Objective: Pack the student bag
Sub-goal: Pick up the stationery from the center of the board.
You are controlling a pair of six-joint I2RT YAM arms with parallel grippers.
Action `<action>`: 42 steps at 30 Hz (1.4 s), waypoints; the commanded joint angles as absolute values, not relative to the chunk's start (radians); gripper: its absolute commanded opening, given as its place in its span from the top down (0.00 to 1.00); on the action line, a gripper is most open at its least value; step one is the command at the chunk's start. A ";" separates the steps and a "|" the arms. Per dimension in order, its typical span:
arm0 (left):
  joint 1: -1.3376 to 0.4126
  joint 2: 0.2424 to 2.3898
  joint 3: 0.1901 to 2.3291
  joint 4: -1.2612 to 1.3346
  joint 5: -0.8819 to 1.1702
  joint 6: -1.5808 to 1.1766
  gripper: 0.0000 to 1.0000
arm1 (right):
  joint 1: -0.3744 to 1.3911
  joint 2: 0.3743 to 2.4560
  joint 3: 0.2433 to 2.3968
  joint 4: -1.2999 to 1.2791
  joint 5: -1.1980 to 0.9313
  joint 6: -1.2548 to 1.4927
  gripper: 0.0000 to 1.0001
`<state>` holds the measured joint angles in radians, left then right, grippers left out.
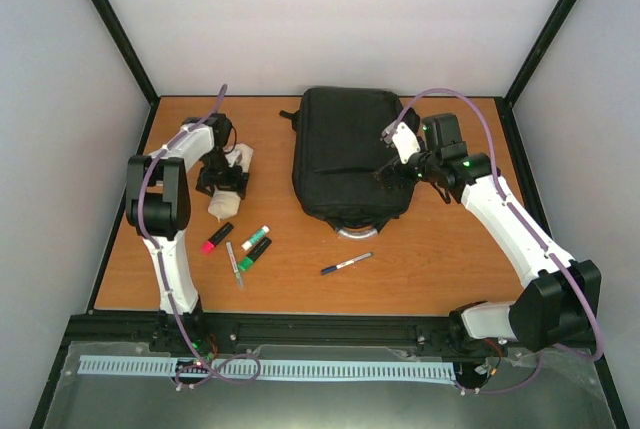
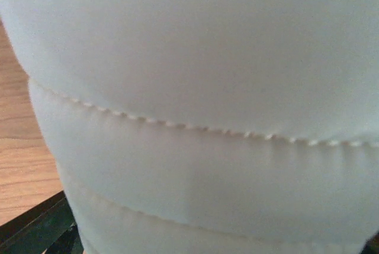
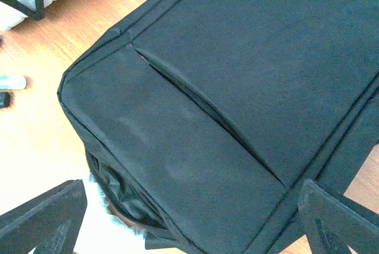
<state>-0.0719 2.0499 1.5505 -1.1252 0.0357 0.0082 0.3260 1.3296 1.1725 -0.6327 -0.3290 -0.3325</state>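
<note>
Two arms over one wooden table [image 1: 430, 259], listed from your left
- Left gripper [image 1: 222, 185]: down on a white padded pouch [image 1: 221, 206] at the table's left. Its wrist view shows you the pouch's stitched fabric [image 2: 195, 88] between the open fingers
- Pink highlighter [image 1: 216, 238]: just in front of the pouch
- Slim grey pen [image 1: 234, 265]: beside the highlighter
- Two green markers, one pale [image 1: 256, 238] and one dark [image 1: 254, 253]: lying close together
- Blue pen [image 1: 346, 263]: alone, nearer you than the bag
- Student bag [image 1: 340, 149]: black, lying flat at the table's centre towards the far edge, with the grey loop handle [image 1: 356, 233] at its near end
- Right gripper [image 1: 392, 171]: above the bag's right side; its wrist view shows you both fingers spread wide [image 3: 189, 218] over the front pocket, gripping nothing
</note>
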 commanded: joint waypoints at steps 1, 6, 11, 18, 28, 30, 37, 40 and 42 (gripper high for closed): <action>-0.059 2.024 1.559 -1.189 0.075 0.032 0.09 | 0.327 1.306 1.166 -0.617 -0.330 -0.340 0.00; -0.020 1.973 1.513 -1.185 0.157 0.020 0.04 | 0.326 1.318 1.172 -0.615 -0.337 -0.339 0.00; -0.005 1.984 1.510 -1.181 0.167 0.023 0.00 | 0.327 1.330 1.178 -0.615 -0.348 -0.335 0.00; -0.005 2.030 1.527 -1.183 0.241 0.037 0.00 | 0.327 1.332 1.178 -0.617 -0.352 -0.334 0.00; -0.009 2.052 1.528 -1.178 0.322 0.035 0.00 | 0.327 1.319 1.158 -0.618 -0.351 -0.336 0.00; -0.013 2.054 1.532 -1.178 0.268 0.033 0.00 | 0.327 1.324 1.162 -0.620 -0.351 -0.337 0.00; -0.092 2.053 1.506 -1.151 0.123 0.016 0.00 | 0.326 1.339 1.169 -0.618 -0.363 -0.331 0.00; -0.129 2.065 1.499 -1.142 0.065 0.002 0.00 | 0.326 1.338 1.172 -0.624 -0.359 -0.333 0.00; -0.145 2.071 1.498 -1.138 0.022 0.000 0.00 | 0.327 1.339 1.171 -0.630 -0.356 -0.335 0.00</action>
